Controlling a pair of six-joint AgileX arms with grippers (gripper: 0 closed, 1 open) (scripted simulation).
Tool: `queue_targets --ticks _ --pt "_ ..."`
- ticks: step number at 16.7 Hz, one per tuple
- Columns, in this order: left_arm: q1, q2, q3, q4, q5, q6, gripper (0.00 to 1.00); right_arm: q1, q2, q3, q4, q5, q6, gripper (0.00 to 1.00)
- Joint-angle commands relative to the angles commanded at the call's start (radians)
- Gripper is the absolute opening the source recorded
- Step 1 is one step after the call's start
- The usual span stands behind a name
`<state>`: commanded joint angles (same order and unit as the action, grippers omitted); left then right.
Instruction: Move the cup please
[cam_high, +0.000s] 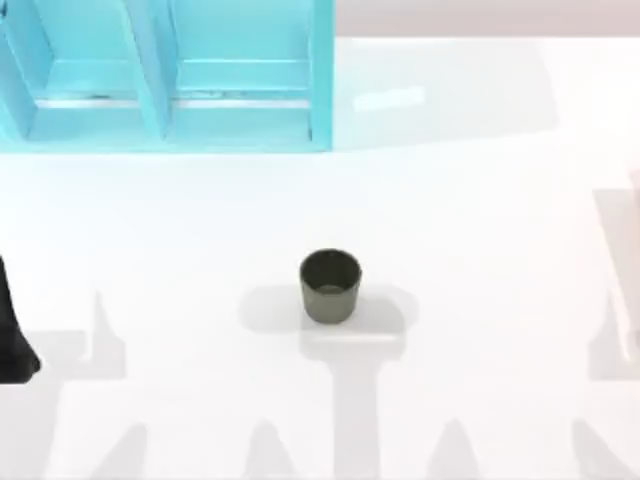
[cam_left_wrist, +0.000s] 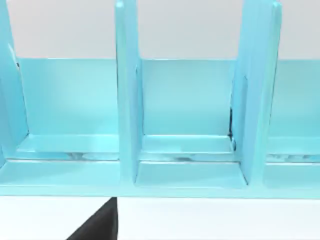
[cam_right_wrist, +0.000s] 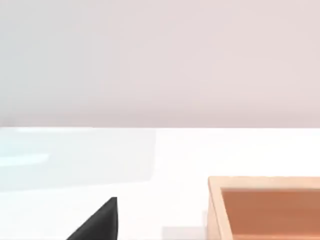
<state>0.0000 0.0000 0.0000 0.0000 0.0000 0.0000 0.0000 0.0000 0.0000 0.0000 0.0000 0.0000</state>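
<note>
Cup (cam_high: 330, 286): upright, mouth up, on the bench (cam_high: 480, 230) near its middle, a little toward the near edge. Round, no handle, slightly tapered to the base, matte dark olive-grey. Nothing touching it; nothing beside it. Looks empty, though the inside is too dim to be sure.

Handling, judged: small and likely light, stiff-walled, not fragile. Matte surface should give fair grip. Taper means a low pinch could slide downward off the wall; a hold across the upper body, just below the rim, with fingers on opposite sides, looks safest. Alternative: one finger inside the mouth, one outside, pinching the wall. Narrow enough to fit within the fingers' span. Risk of tipping if nudged from one side before closing.

Rack (cam_high: 170, 75): turquoise, with upright dividers, at the far left corner of the bench, well apart from the cup. Open compartments seen from the left wrist view.

Box (cam_right_wrist: 265, 207): wooden, shallow, orange inside, seen from the right wrist view; place on the bench cannot be told.

Left hand (cam_high: 15, 335): dark shape at the left edge, well apart from the cup, idle; open or closed cannot be told.

Right hand: state cannot be told.
</note>
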Motion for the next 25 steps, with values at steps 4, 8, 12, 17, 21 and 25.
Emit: queue_targets --ticks 4,8,12,17,21,25 --pt "0.0 0.029 0.029 -0.022 -0.007 -0.017 1.0 0.0 0.0 0.0 0.0 0.0 0.0 1.0" --pt "-0.011 0.213 0.209 -0.154 -0.037 -0.112 1.0 0.0 0.0 0.0 0.0 0.0 0.0 1.0" --pt "-0.053 0.566 0.521 -0.373 -0.072 -0.254 1.0 0.0 0.0 0.0 0.0 0.0 0.0 1.0" --pt "-0.156 1.171 0.988 -0.716 -0.095 -0.446 1.0 0.0 0.0 0.0 0.0 0.0 0.0 1.0" --pt "-0.277 1.628 1.36 -0.99 -0.087 -0.573 1.0 0.0 0.0 0.0 0.0 0.0 0.0 1.0" --pt "-0.421 1.953 1.704 -1.221 -0.06 -0.66 1.0 0.0 0.0 0.0 0.0 0.0 0.0 1.0"
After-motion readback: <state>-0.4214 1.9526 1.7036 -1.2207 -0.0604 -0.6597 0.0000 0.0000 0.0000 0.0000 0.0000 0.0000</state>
